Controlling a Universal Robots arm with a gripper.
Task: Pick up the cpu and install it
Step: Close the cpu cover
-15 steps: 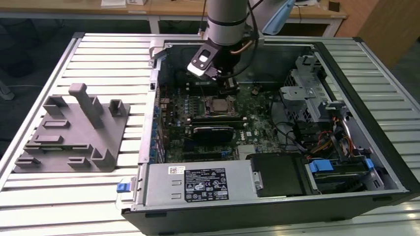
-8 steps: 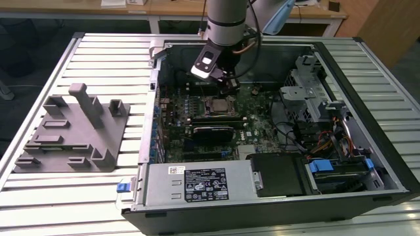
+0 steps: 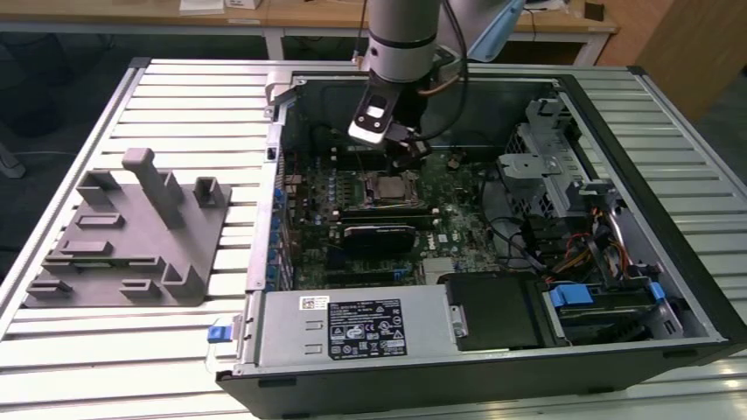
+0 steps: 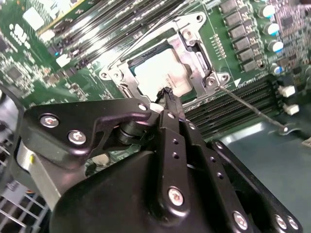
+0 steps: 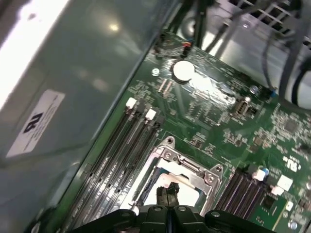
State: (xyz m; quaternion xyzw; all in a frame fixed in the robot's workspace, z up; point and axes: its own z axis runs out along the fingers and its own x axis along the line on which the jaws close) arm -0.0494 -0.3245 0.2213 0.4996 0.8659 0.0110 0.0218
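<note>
Slats of ribbed pale metal form the table point(image 3: 117, 367), and on it lies an open black computer case point(image 3: 653, 131), its green motherboard point(image 3: 467, 227) facing up. At the exterior view's left stands a grey plastic fixture point(image 3: 129, 236) of blocky steps and upright posts. The silver cylindrical arm point(image 3: 403, 35) comes down from the upper middle of that frame, with the gripper point(image 3: 405, 150) inside the case just above the socket. The cpu point(image 4: 155, 73), a flat square with a silvery-white top, sits inside the shiny stamped-metal socket frame point(image 4: 192, 46) near the centre of the board. In the second wrist view the matte black, screw-studded fingers taper to thin fingertips point(image 4: 168, 97) pressed together with nothing between them, at the cpu's near edge; whether they touch it cannot be told. Long dark memory slots point(image 4: 121, 24) run beside the socket, and a thin wire lever point(image 4: 252, 109) slants away from it.
</note>
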